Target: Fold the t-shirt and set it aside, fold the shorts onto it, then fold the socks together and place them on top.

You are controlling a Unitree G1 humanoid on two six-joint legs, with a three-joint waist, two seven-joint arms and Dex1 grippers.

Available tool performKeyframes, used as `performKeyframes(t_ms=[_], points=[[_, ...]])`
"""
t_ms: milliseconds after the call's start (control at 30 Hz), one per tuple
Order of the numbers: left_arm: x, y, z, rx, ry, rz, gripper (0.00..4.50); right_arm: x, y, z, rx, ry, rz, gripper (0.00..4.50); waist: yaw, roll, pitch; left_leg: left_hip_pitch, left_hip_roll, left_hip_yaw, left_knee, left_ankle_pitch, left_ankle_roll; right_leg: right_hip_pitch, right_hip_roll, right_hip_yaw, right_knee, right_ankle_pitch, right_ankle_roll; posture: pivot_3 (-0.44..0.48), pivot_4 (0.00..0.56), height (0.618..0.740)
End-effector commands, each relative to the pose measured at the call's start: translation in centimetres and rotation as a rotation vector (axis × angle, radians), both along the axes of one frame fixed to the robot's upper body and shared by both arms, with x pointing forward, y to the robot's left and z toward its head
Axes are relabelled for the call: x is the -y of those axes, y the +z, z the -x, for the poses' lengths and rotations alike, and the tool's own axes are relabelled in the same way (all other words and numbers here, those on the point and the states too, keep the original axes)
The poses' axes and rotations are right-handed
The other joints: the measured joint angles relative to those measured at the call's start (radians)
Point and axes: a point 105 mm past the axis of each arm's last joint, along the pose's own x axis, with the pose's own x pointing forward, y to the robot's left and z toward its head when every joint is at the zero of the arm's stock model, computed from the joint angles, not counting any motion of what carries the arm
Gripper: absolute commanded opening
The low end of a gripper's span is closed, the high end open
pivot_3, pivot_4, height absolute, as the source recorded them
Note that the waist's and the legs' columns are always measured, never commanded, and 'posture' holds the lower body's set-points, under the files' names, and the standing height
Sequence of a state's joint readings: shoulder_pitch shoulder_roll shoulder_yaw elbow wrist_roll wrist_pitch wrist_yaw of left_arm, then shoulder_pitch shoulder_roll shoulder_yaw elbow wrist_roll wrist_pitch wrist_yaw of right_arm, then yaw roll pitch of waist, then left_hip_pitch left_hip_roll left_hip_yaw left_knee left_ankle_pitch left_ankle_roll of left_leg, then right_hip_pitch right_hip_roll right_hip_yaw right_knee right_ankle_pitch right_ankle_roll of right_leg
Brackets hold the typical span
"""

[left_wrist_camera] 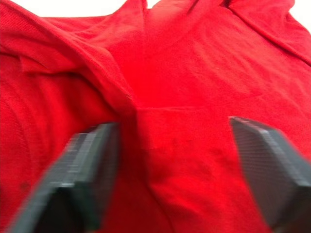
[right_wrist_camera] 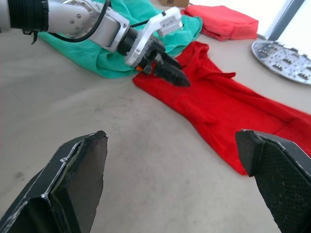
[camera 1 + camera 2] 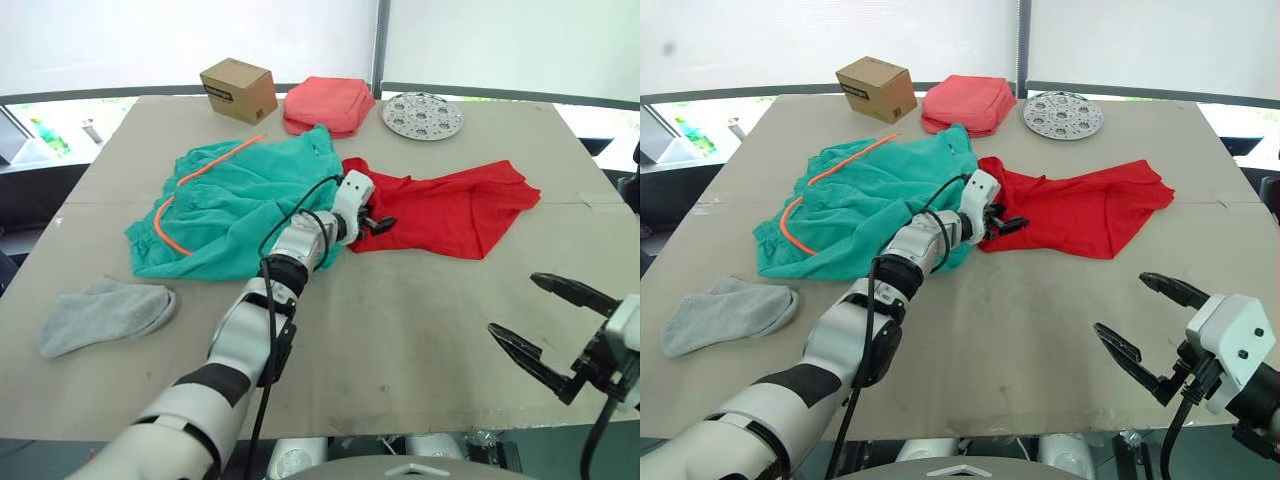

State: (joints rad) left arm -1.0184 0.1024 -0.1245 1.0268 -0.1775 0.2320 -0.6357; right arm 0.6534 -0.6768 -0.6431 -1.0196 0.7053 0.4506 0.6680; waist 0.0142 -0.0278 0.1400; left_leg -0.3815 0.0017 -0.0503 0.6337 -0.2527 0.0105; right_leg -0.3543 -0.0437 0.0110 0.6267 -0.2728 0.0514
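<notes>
Across the brown cardboard-covered table [image 3: 420, 330] the crumpled bright red thin t-shirt [image 3: 450, 210] lies beside the teal fleecy shorts [image 3: 235, 205], and the left gripper [image 3: 378, 223] hangs wide-jawed over its near edge, seemingly to pinch it, while the right gripper [image 3: 545, 320] waits agape, well apart.

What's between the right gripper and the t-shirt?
Nothing: bare table. The right wrist view shows open tabletop from the right gripper up to the near edge of the t-shirt; the left gripper sits further along the shirt.
</notes>
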Motion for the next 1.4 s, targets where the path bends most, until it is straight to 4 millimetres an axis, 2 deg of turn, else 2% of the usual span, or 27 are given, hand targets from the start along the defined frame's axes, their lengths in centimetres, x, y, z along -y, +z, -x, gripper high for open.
performKeyframes(t_ms=[33,67,100,167,200,233,333,500,633,733,800,900,1033,1167,1233,1333,1400], points=[[0.2,1.3,-0.3,0.035,-0.026,0.026,1.85,-0.5,0.6,0.2,0.046,0.011,0.016,4.50,0.000,0.000,0.000,0.000,0.000,0.000,0.000,0.000,0.000,0.000,0.000,0.000,0.000,0.000,0.000,0.000,0.150,0.740],[0.1,1.3,-0.2,0.037,-0.031,0.025,1.70,-0.4,0.5,0.1,0.045,0.009,0.017,4.50,0.000,0.000,0.000,0.000,0.000,0.000,0.000,0.000,0.000,0.000,0.000,0.000,0.000,0.000,0.000,0.000,0.150,0.740],[-0.1,1.5,-0.3,0.040,-0.034,0.028,1.19,-0.5,0.5,0.1,0.043,0.008,0.016,4.50,0.000,0.000,0.000,0.000,0.000,0.000,0.000,0.000,0.000,0.000,0.000,0.000,0.000,0.000,0.000,0.000,0.150,0.740],[-0.7,1.9,-0.4,0.028,-0.030,0.071,0.86,-0.5,0.3,0.0,0.041,0.005,0.016,4.50,0.000,0.000,0.000,0.000,0.000,0.000,0.000,0.000,0.000,0.000,0.000,0.000,0.000,0.000,0.001,0.000,0.150,0.740],[-1.0,2.1,-0.4,0.025,-0.029,0.083,0.56,-0.5,0.2,-0.1,0.041,0.004,0.016,4.50,0.000,0.000,0.000,0.000,0.000,0.000,0.000,0.000,0.000,0.000,0.000,0.000,0.000,0.000,0.001,0.000,0.150,0.740],[-1.4,2.5,-0.4,0.024,-0.035,0.108,0.07,-0.6,0.1,-0.1,0.041,0.004,0.015,4.50,-0.001,0.000,0.000,0.000,0.000,0.000,0.000,0.000,0.000,0.000,0.000,0.000,0.000,0.000,0.001,0.000,0.150,0.740],[-2.7,3.5,-0.3,0.022,-0.058,0.162,0.07,-0.7,-0.2,-0.6,0.041,-0.005,0.012,4.50,-0.003,0.000,0.000,0.000,0.000,0.000,0.000,0.000,0.000,0.000,0.000,0.000,0.000,0.000,0.001,0.000,0.150,0.740],[-3.1,4.3,0.5,0.021,-0.128,0.206,0.07,-0.9,-0.2,-1.5,0.055,-0.023,0.007,4.50,0.003,0.000,0.000,0.000,0.000,0.000,0.001,0.000,0.000,0.000,0.000,0.000,0.000,0.000,0.000,0.000,0.150,0.740],[-3.4,5.9,4.5,0.091,-0.365,0.213,0.07,-0.8,1.2,-5.9,0.114,-0.182,-0.044,4.50,-0.023,0.001,0.000,0.001,0.001,0.002,0.001,0.000,0.000,0.000,0.000,0.003,0.002,0.001,0.000,0.000,0.150,0.740],[-3.5,5.7,7.4,0.134,-0.465,0.154,0.07,-0.6,1.6,-8.6,0.078,-0.276,-0.006,4.50,-0.024,0.002,-0.001,0.001,0.002,0.001,0.001,0.000,-0.001,-0.001,-0.003,0.005,0.003,0.001,-0.001,0.000,0.150,0.740],[-3.2,5.1,9.3,0.147,-0.514,0.115,0.07,-0.6,2.3,-11.3,0.041,-0.329,0.030,4.50,-0.029,0.005,-0.002,0.001,0.002,0.000,0.001,0.000,-0.001,-0.002,-0.005,0.006,0.003,0.001,-0.001,0.000,0.150,0.740],[-2.7,4.3,11.0,0.137,-0.525,0.114,0.07,0.2,3.0,-15.5,-0.005,-0.486,0.078,4.50,-0.023,0.007,-0.002,-0.001,0.002,0.001,0.000,0.000,-0.001,-0.004,-0.006,0.007,0.003,0.002,-0.003,0.000,0.150,0.740],[-2.5,4.2,11.7,0.153,-0.493,0.117,0.07,2.0,2.3,-19.2,-0.031,-0.657,0.283,4.50,-0.002,0.006,-0.003,-0.003,0.000,0.000,0.000,0.000,0.000,-0.007,-0.005,0.005,0.003,0.002,-0.003,0.000,0.150,0.740],[-2.7,4.4,12.0,0.172,-0.435,0.136,0.07,2.4,1.7,-24.2,-0.105,-0.762,0.175,4.50,-0.013,0.006,-0.003,-0.003,0.000,0.006,0.001,0.000,0.000,-0.007,-0.003,0.007,0.004,0.003,-0.003,0.000,0.150,0.740],[-2.6,4.6,12.1,0.179,-0.411,0.146,0.07,2.8,1.0,-25.8,-0.149,-0.797,0.132,4.50,-0.021,0.006,-0.003,-0.001,0.000,0.009,0.001,0.001,0.001,-0.008,-0.003,0.008,0.005,0.003,-0.003,0.000,0.150,0.740],[-2.7,4.7,12.2,0.189,-0.382,0.150,0.07,2.5,0.2,-27.7,-0.223,-0.748,0.013,4.50,-0.024,0.006,-0.003,-0.002,0.000,0.009,0.000,0.001,0.002,-0.008,-0.003,0.007,0.006,0.003,-0.003,0.000,0.150,0.740],[-2.7,4.7,12.2,0.193,-0.367,0.155,0.07,2.6,-0.1,-28.6,-0.245,-0.717,0.013,4.50,-0.026,0.006,-0.003,-0.001,0.000,0.011,0.000,0.001,0.002,-0.008,-0.003,0.008,0.007,0.003,-0.003,0.000,0.150,0.740]])
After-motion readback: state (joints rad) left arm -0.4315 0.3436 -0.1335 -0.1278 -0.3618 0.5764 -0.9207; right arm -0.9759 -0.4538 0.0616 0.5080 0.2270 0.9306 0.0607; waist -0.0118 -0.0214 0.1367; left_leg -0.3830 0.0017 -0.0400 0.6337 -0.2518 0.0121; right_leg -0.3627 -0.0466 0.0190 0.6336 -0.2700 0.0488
